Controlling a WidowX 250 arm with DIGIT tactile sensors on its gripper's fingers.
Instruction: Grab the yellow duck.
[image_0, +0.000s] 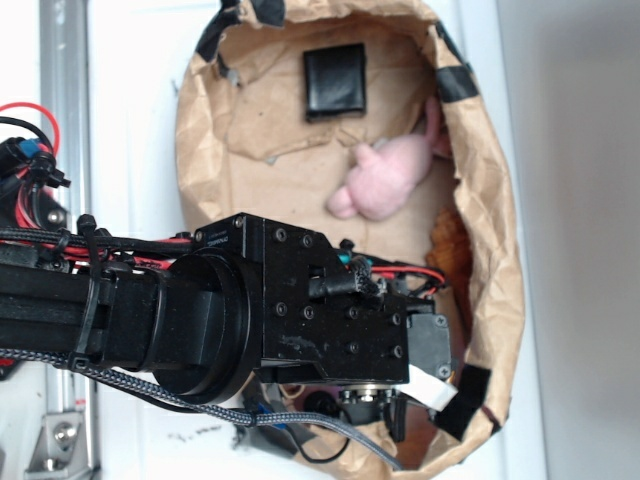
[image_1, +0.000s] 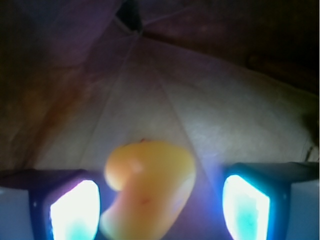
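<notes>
— Where's the yellow duck (image_1: 147, 187)?

— Between the two glowing pads (image_1: 75, 210) of the gripper (image_1: 160, 212), jaws spread apart, the left pad just beside it, the right one clear. Contact I cannot tell.

— And around it?

— Crumpled brown paper bag (image_0: 495, 260) walls all round. The arm (image_0: 300, 305) blocks the near end; farther in lie a pink plush (image_0: 385, 180), a black square (image_0: 335, 82), something orange-brown (image_0: 452, 250) at right.

Crumpled brown paper lining (image_0: 270, 120) filling the frame's centre, pink plush (image_0: 385, 180) at upper middle, black square pad (image_0: 335, 82) (near the top edge), yellow duck (image_1: 147, 187) hidden under the arm.
</notes>
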